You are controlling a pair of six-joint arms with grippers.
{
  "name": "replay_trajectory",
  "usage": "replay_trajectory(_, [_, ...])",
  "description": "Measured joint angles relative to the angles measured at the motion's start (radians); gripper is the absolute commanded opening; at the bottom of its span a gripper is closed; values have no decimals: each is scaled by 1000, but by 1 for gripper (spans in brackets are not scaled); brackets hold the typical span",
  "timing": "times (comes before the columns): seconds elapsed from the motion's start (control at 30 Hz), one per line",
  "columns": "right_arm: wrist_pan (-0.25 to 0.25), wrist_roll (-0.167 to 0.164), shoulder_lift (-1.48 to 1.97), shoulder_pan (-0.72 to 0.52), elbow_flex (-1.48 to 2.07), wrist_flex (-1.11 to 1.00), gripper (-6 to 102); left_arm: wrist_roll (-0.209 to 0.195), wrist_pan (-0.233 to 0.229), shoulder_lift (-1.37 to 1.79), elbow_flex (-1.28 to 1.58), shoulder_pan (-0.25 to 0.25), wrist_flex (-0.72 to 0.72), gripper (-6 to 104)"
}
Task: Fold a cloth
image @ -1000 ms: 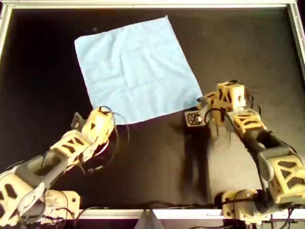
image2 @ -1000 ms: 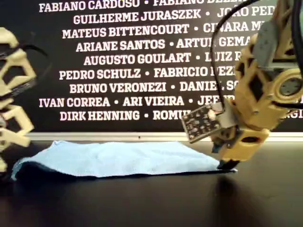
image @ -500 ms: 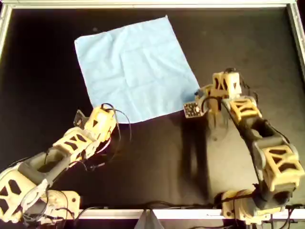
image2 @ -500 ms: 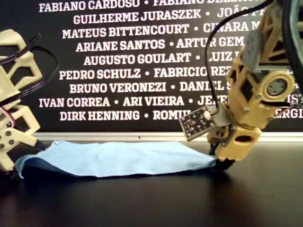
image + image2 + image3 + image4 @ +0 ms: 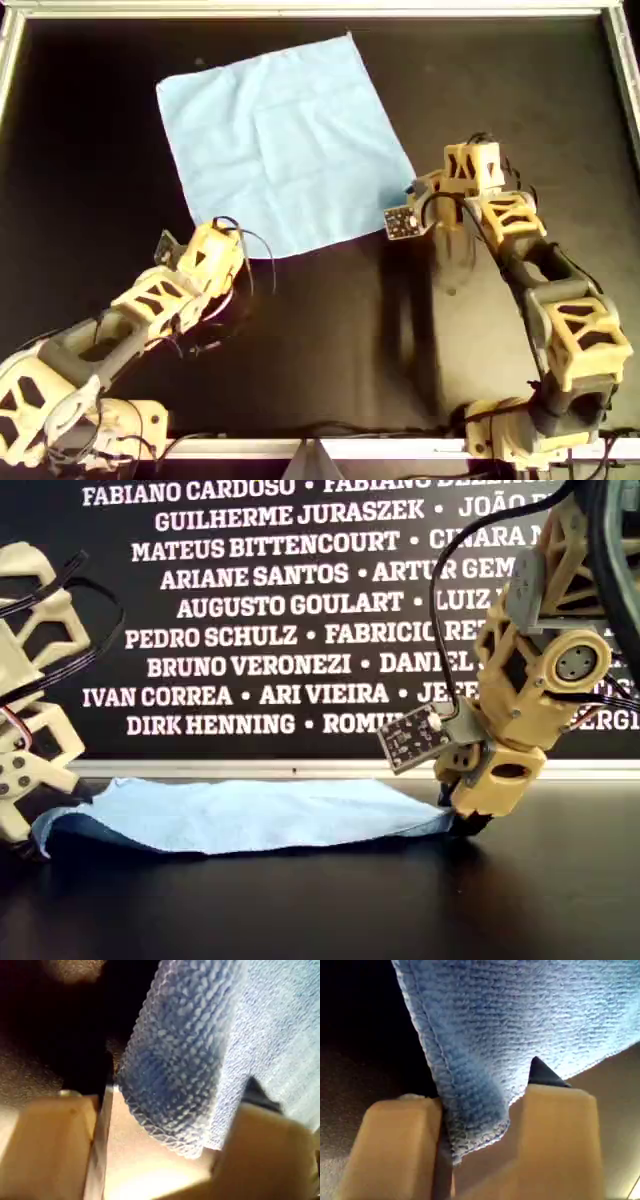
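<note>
The light-blue cloth (image 5: 285, 140) lies spread on the black table, also in the exterior view (image 5: 250, 815). One arm's gripper (image 5: 207, 243) is at its near corner on the overhead view's left. The other arm's gripper (image 5: 412, 197) is at the corner on the right. The wrist views do not show which arm is which. My first gripper (image 5: 177, 1085) has a bunched cloth corner (image 5: 185, 1050) squeezed between its jaws. My second gripper (image 5: 485, 1085) holds a rolled cloth corner (image 5: 520, 1020) the same way. In the exterior view both corners sit slightly raised off the table.
A metal frame (image 5: 320, 10) borders the black table. A small circuit board (image 5: 400, 222) sticks out beside the gripper on the overhead view's right. A black wall with white printed names (image 5: 300, 600) stands behind the table.
The arm on the overhead view's right moved in to the cloth corner, which has risen a little. The arm on the left shifted slightly at its corner, then held still.
</note>
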Motion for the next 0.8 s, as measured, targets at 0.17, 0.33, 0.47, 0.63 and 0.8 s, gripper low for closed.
replay_trajectory(0.17, [0, 0, 0, 0, 0, 0, 44, 0, 0, 3, 0, 0, 0, 47])
replay_trajectory(0.33, [0, 0, 0, 0, 0, 0, 5, 0, 0, 6, -18, 0, 2, 26])
replay_trajectory(0.47, [0, 0, 0, 0, 0, 0, -2, 0, 0, 3, -54, -2, 3, 9])
replay_trajectory(0.63, [0, 0, 0, 0, 0, 0, 3, 0, 0, -8, -64, -3, 5, -2])
replay_trajectory(0.8, [0, 0, 0, 0, 8, 0, 1, 2, -2, -8, -66, -3, 5, -1])
